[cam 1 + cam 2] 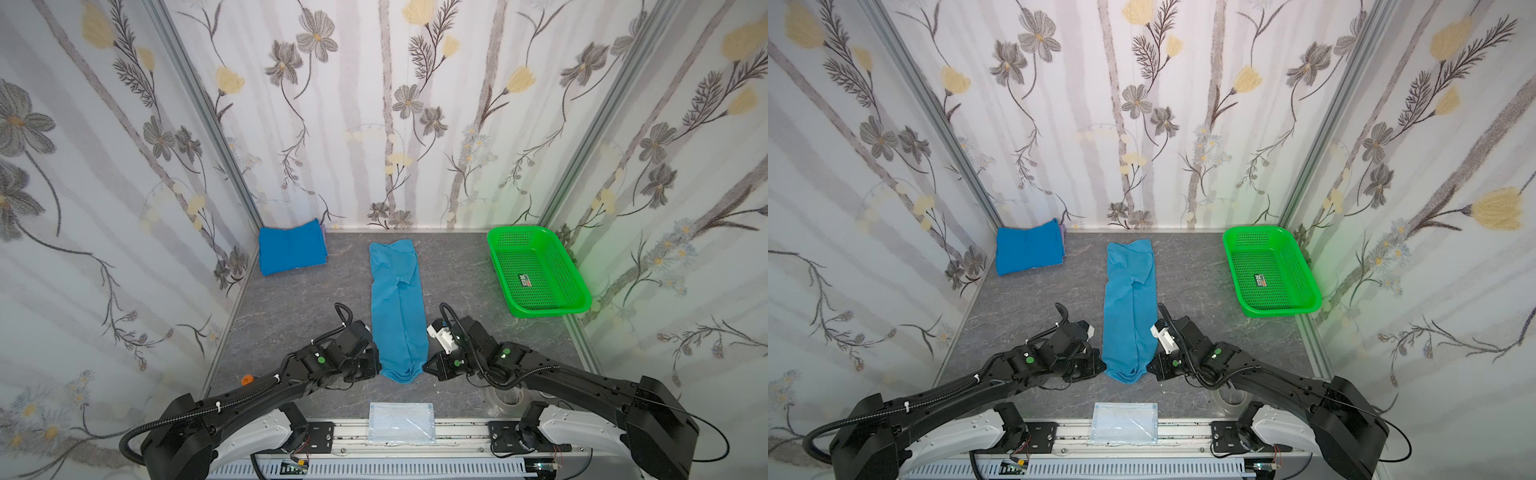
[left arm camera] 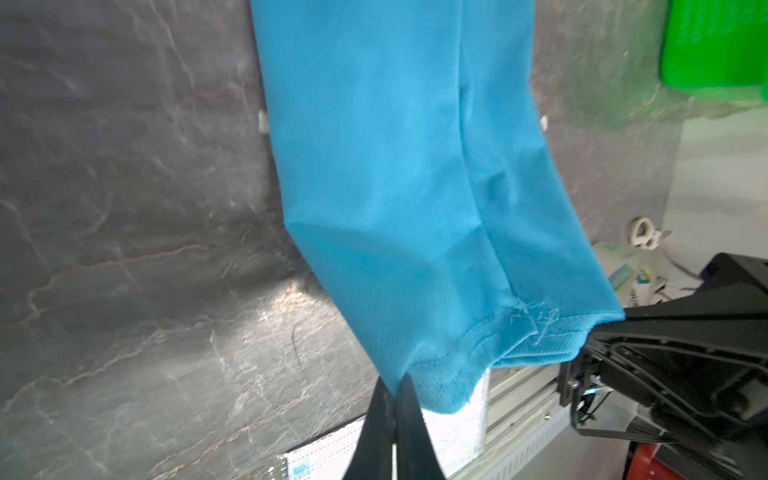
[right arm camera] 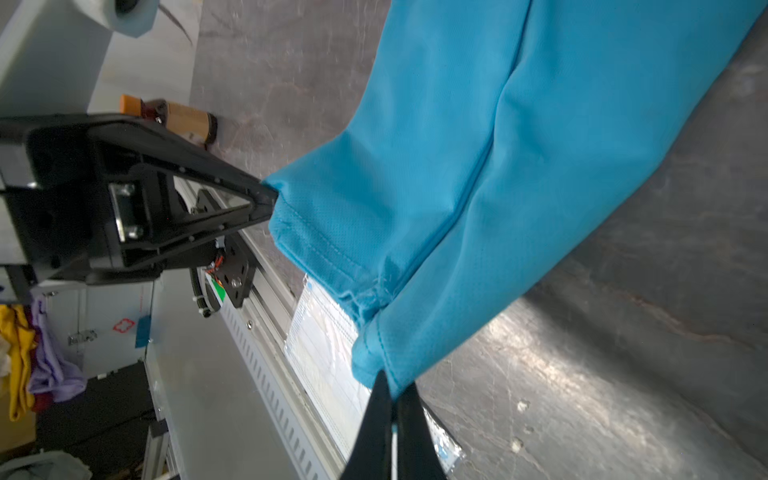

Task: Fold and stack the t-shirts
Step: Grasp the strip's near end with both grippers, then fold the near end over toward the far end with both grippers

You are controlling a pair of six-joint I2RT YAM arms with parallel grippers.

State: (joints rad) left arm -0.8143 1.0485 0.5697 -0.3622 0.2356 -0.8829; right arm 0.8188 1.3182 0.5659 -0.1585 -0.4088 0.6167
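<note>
Corners of the teal t-shirt (image 1: pixel 398 307) sit pinched tight in my left fingers (image 2: pixel 386 415) and right fingers (image 3: pixel 382 411); it lies on the counter (image 1: pixel 291 316) beyond them. Uneven pulling could slip a thin corner out.

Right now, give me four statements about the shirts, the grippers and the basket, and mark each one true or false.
1. The teal-blue shirt lies folded into a long strip down the middle of the table. True.
2. The left gripper hangs open above the shirt. False: it is shut on one corner of the shirt's near hem.
3. The right gripper is shut on the other corner of that hem. True.
4. The royal blue shirt lies in the green basket. False: it lies folded at the table's far left corner, and the basket holds no shirt.
</note>
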